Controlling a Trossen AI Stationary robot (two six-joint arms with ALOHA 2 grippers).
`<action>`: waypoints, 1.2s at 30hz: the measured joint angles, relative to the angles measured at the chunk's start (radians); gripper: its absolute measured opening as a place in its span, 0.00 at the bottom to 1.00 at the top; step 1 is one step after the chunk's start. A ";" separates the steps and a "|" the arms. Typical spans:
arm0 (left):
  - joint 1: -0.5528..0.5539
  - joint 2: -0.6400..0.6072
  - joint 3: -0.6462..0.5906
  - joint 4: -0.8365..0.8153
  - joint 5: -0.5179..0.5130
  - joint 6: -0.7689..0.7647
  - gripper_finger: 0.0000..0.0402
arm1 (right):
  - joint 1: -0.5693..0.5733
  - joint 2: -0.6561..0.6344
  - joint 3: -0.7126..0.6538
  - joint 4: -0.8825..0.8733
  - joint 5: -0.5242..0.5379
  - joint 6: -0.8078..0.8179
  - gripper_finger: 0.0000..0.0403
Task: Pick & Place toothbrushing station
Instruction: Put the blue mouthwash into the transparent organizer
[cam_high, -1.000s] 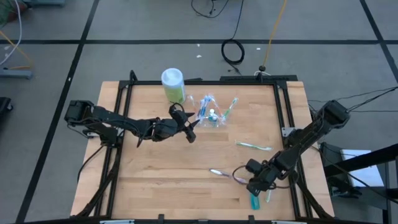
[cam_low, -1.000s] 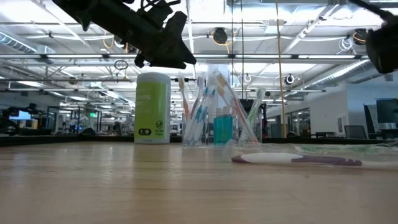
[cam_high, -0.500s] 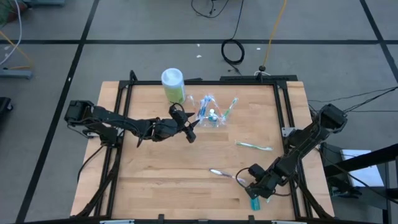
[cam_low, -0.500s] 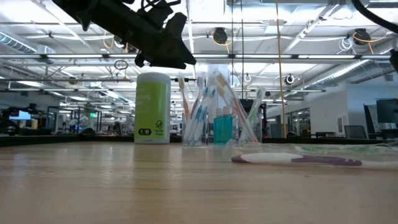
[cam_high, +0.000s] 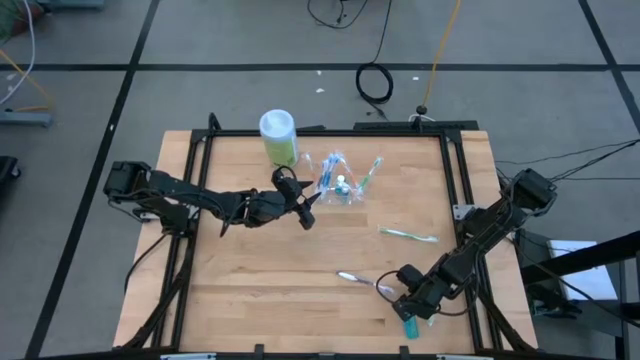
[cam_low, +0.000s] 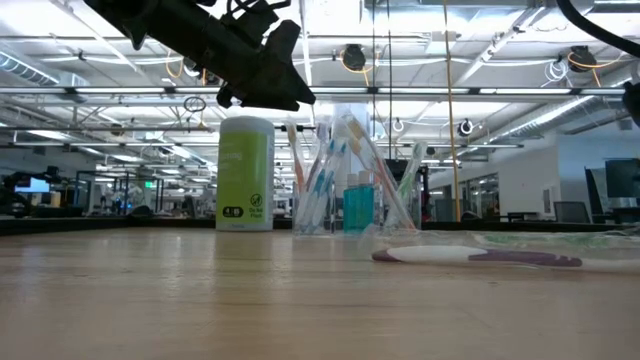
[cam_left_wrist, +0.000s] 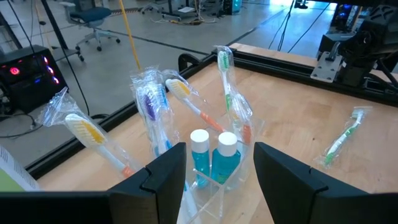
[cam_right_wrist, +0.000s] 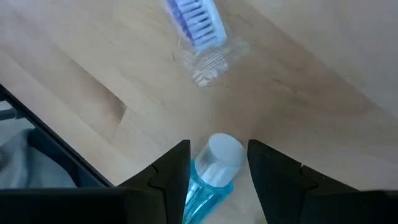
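Clear plastic cup: standing far-centre on the desk, holding wrapped toothbrushes and two blue white-capped tubes. Left pincer: hovering released just left of the cup. Right pincer: sitting at the desk's near right edge, fingers spread around a third blue tube without gripping. Purple toothbrush and green toothbrush: lying loose nearby.

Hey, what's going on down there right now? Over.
Right claw open around a blue tube at the table's near right edge. Left claw open, facing the cup. Nothing blocking; purple brush close by.
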 joint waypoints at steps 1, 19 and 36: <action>0.000 0.000 0.000 0.000 0.000 0.000 0.49 | 0.000 0.000 0.000 0.002 0.000 0.001 0.38; 0.000 0.000 0.000 0.000 0.000 0.000 0.49 | 0.002 0.035 0.003 0.038 -0.023 0.011 0.21; 0.000 0.000 0.000 -0.001 0.000 -0.001 0.49 | -0.113 -0.078 -0.002 0.032 0.020 -0.285 0.16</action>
